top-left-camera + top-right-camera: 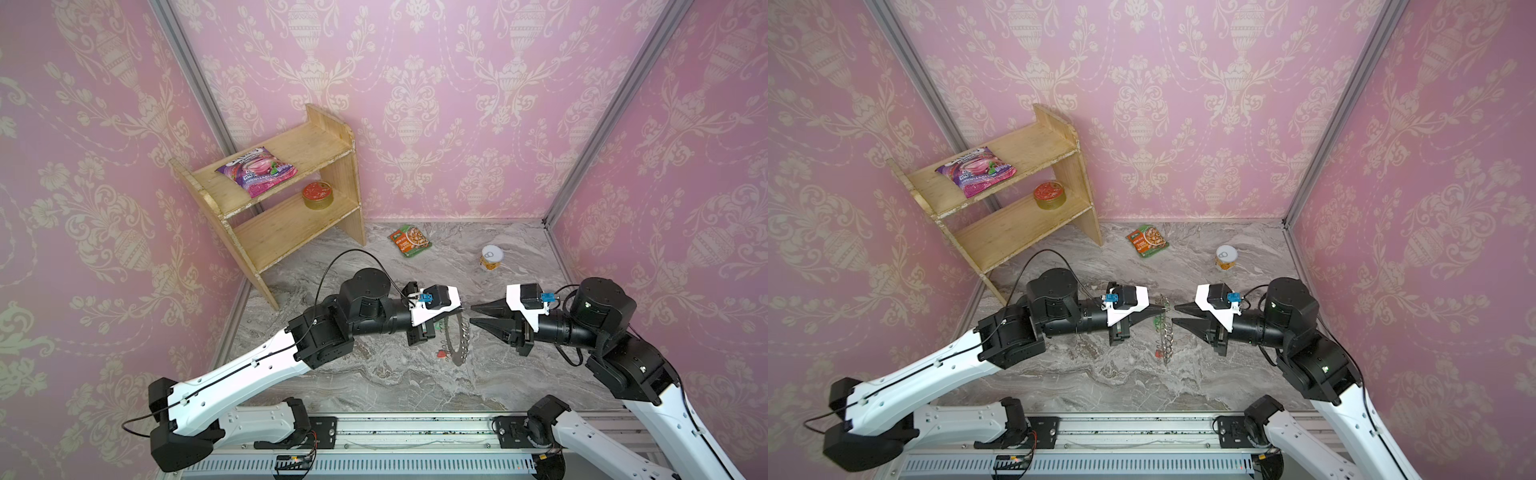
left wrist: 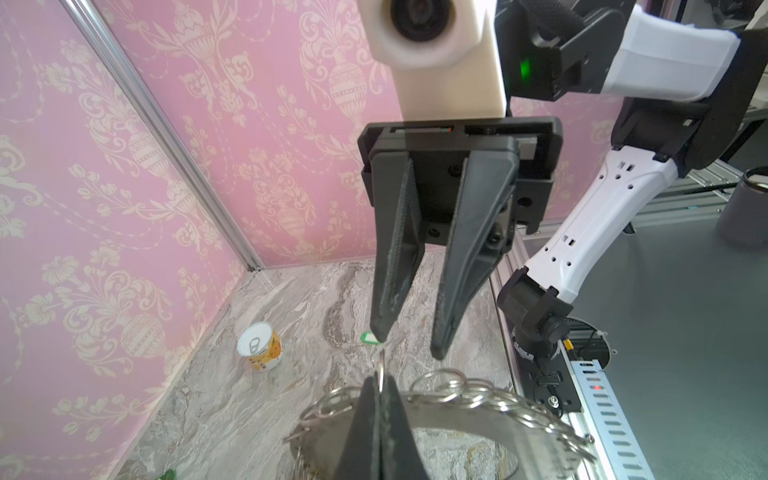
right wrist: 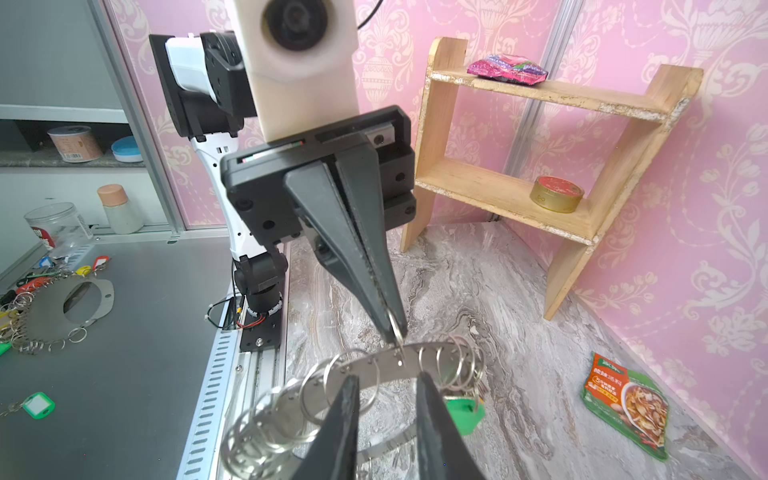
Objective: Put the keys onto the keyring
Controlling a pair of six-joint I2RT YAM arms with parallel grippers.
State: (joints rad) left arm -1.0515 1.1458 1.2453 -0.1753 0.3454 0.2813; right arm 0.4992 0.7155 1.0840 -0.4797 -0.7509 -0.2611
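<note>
In both top views the keyring [image 1: 461,338] [image 1: 1165,334] hangs edge-on above the marble table, held upright. My left gripper [image 1: 460,309] [image 1: 1164,308] [image 2: 380,380] is shut on one wire loop [image 2: 381,365] at its top rim. My right gripper [image 1: 471,314] [image 1: 1174,314] [image 3: 387,376] faces it from the other side, open, its tips just short of the plate [image 3: 365,372] with nothing between them. A green key [image 3: 463,409] and a red key [image 1: 441,354] dangle from the loops. Another green key [image 2: 371,338] shows behind a right fingertip; I cannot tell if they touch.
A wooden shelf [image 1: 291,199] at the back left carries a purple snack packet [image 1: 257,170] and a red-lidded tin [image 1: 317,195]. A green-orange food packet [image 1: 409,241] and a small white-lidded can [image 1: 491,257] lie farther back. Another ring plate with keys [image 3: 54,307] lies off the table.
</note>
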